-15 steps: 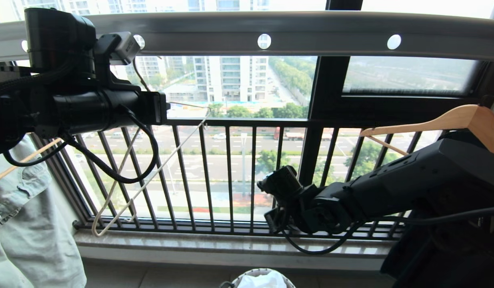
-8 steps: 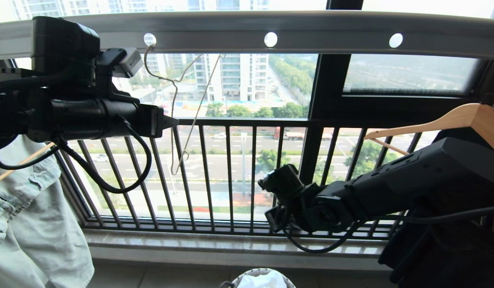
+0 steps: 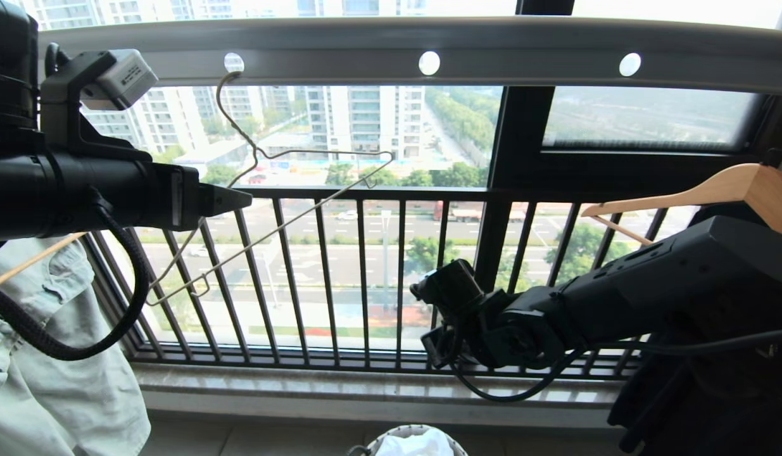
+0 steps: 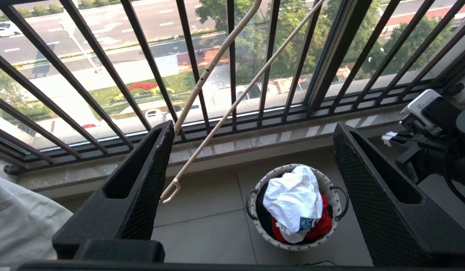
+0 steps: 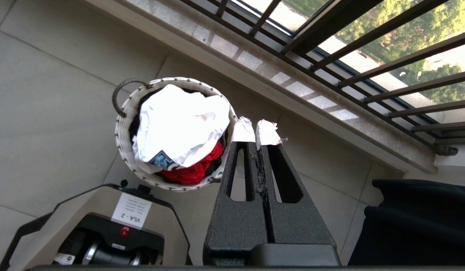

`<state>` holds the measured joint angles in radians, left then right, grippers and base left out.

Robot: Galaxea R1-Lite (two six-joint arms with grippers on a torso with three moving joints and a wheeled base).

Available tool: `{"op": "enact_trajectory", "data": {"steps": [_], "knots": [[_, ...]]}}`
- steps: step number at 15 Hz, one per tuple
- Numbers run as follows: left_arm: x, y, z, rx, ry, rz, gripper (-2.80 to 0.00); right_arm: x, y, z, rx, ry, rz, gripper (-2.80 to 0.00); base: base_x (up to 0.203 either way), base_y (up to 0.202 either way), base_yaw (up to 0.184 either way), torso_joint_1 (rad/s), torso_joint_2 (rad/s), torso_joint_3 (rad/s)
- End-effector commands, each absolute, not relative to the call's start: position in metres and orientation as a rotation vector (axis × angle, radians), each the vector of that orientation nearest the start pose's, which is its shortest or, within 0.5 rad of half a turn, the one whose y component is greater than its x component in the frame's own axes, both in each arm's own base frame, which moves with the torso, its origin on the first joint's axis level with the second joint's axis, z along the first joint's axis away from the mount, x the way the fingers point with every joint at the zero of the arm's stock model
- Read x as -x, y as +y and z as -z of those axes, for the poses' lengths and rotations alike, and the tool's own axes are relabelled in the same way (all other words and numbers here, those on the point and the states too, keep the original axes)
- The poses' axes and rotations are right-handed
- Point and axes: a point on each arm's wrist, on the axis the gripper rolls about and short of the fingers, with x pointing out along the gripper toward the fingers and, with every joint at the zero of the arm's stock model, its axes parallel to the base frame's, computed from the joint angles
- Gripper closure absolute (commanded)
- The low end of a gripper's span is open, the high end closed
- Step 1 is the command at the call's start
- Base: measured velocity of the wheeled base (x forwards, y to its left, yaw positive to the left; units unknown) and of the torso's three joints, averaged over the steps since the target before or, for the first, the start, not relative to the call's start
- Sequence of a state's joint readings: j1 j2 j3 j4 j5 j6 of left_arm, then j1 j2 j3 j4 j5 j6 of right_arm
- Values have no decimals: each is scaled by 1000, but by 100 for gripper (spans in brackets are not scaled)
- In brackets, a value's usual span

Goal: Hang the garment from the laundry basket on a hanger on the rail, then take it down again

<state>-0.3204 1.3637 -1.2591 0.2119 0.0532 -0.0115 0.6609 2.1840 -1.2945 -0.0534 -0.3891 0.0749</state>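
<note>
The hanger (image 3: 264, 209) hung empty from a hole in the rail (image 3: 523, 60), tilted, its lower end beside the window railing (image 3: 365, 278). The left gripper (image 3: 239, 197) stood just beside the hanger, jaws wide apart and holding nothing; the wire passed close to one finger (image 4: 142, 180) in the left wrist view. The right gripper (image 5: 256, 135) hung low before the railing, fingers pressed together and empty. The garment (image 4: 294, 201) lay crumpled in the laundry basket (image 4: 255, 188) on the floor tiles, atop a red cloth (image 4: 319, 227). A pale denim garment (image 3: 55, 367) hung at far left; a wooden hanger (image 3: 720, 190) showed at right, behind the right arm.
</note>
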Motion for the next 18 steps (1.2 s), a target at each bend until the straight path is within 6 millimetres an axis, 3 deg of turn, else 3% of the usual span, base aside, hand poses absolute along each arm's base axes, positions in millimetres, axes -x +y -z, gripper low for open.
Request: {"op": "enact_trajectory", "data": {"steps": [1, 5, 6, 11, 18], "knots": [[-188, -61, -316, -43, 325, 263, -280, -328, 244, -84, 348, 730, -226, 0, 0, 0, 0, 0, 0, 0], [-189, -61, -313, -28, 341, 257, -280, -327, 244, -83, 349, 732, -226, 0, 0, 0, 0, 0, 0, 0], [-189, -61, -314, -27, 338, 257, 0, -327, 244, -83, 350, 732, -226, 0, 0, 0, 0, 0, 0, 0], [-170, -55, -323, -22, 294, 258, 0, -327, 244, -83, 350, 733, -225, 0, 0, 0, 0, 0, 0, 0], [-104, -33, -334, -7, 240, 264, 0, -327, 243, -85, 348, 727, -224, 0, 0, 0, 0, 0, 0, 0]]}}
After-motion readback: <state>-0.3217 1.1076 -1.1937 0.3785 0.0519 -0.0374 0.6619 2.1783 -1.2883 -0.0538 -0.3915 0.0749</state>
